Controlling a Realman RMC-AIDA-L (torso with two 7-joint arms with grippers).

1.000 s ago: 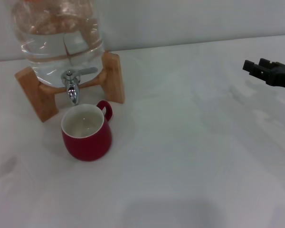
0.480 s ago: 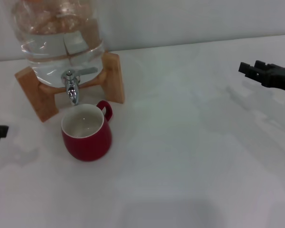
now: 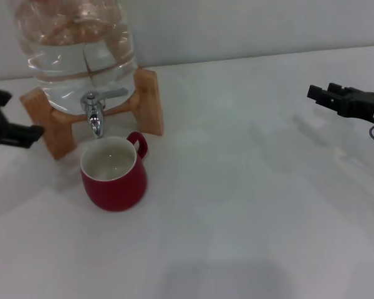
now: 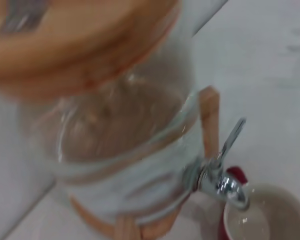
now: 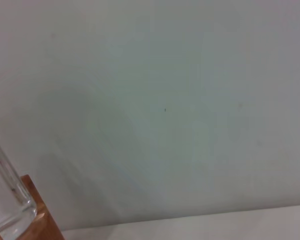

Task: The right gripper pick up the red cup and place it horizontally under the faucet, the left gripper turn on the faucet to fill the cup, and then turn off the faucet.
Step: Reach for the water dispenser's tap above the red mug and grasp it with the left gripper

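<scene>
White tabletop [image 3: 249, 205] against a pale wall; jar [image 3: 75, 50] on a wooden stand [image 3: 146, 99].

The cup [image 3: 114, 174] stands upright on the tabletop, right under the faucet [image 3: 95, 112], rim just below the spout. Left gripper [image 3: 12, 128] hovers beside the stand's outer leg; right gripper [image 3: 321, 94] hangs well apart from the cup over bare tabletop. Both hold nothing; the left is open, the right's finger spread cannot be told.

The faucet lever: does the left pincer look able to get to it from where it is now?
Probably yes. The left pincer hangs at the table's left edge, beside the wooden stand. The faucet juts forward with its lever free; the red cup sits below the spout, and the right pincer is far off.
</scene>
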